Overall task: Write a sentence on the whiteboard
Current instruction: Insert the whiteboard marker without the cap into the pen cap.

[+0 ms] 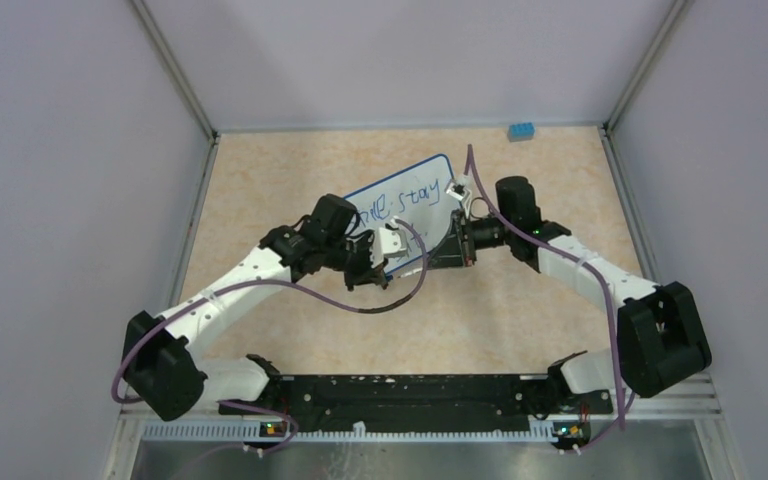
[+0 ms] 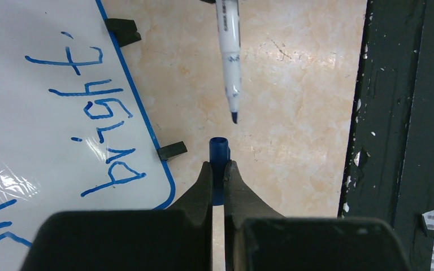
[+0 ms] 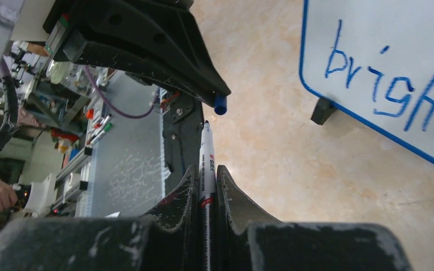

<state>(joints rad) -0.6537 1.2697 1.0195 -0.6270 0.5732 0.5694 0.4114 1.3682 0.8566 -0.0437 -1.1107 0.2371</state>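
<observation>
Left gripper [image 2: 218, 166] clamping blue cap [image 2: 218, 148], cap poking out toward marker [image 2: 229, 51]. Right gripper [image 3: 206, 169] pinching marker barrel, tip pointing at cap, just apart. Whiteboard [image 1: 425, 180] lying flat on table [image 1: 520, 290], long axis running diagonally near-left to far-right, sentence [image 2: 99, 118] facing up.

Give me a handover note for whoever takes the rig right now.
The left end effector is shut on the blue cap.
The right end effector is shut on the marker, bare tip pointing at the cap, not yet touching.
The whiteboard lies on the table beside both, with the sentence in blue on it.
Done: the writing, it seems. Left: cap the marker.
</observation>
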